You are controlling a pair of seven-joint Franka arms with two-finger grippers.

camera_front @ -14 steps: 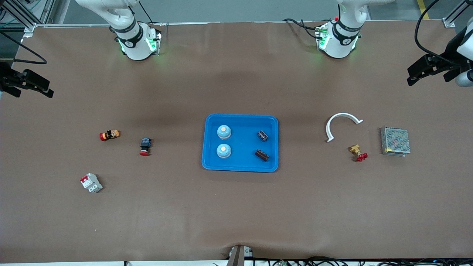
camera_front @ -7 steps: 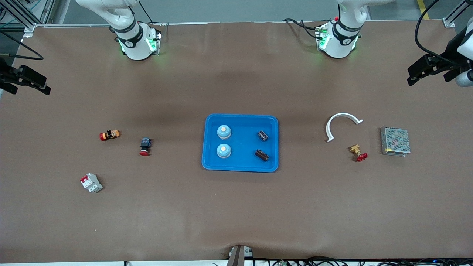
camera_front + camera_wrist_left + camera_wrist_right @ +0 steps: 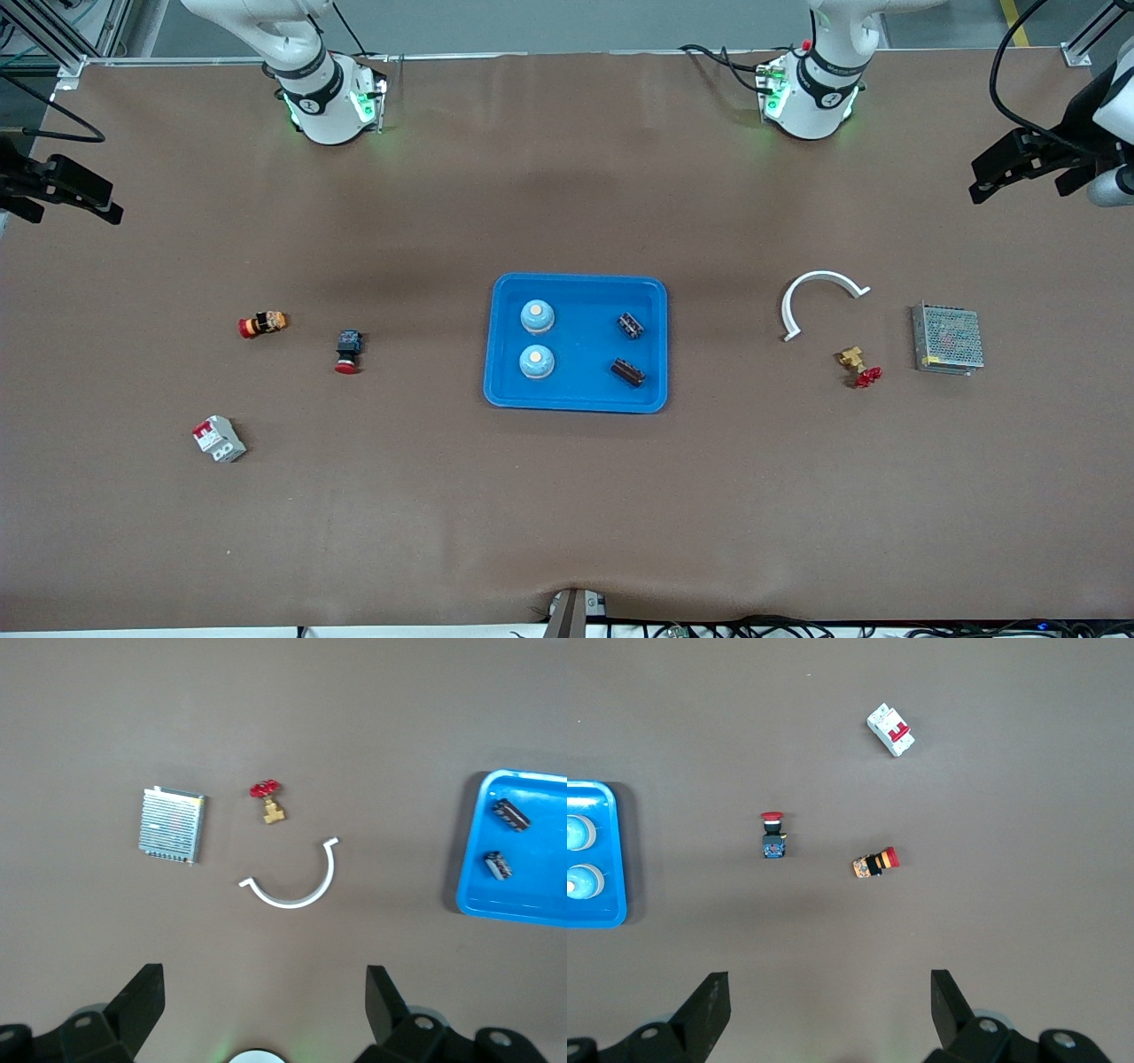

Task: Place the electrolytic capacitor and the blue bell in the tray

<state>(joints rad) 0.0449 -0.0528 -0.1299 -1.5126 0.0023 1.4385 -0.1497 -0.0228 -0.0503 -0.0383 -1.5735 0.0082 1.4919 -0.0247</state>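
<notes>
Now both end effectors gape empty; glossy plastic tray point(image 3: 576, 399) holds domed bells, cylindrical capacitors

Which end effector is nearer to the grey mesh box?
Left. The left end effector hangs over the table edge near the grey mesh box; the right end effector is at the table's right-arm end.

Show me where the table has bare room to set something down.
Bare brown table runs between the tray and the white curved strip, and between the tray and the black push button. The whole band nearer the front camera than the tray is bare too. It is crowded where the brass valve sits between the strip and the mesh box.
</notes>
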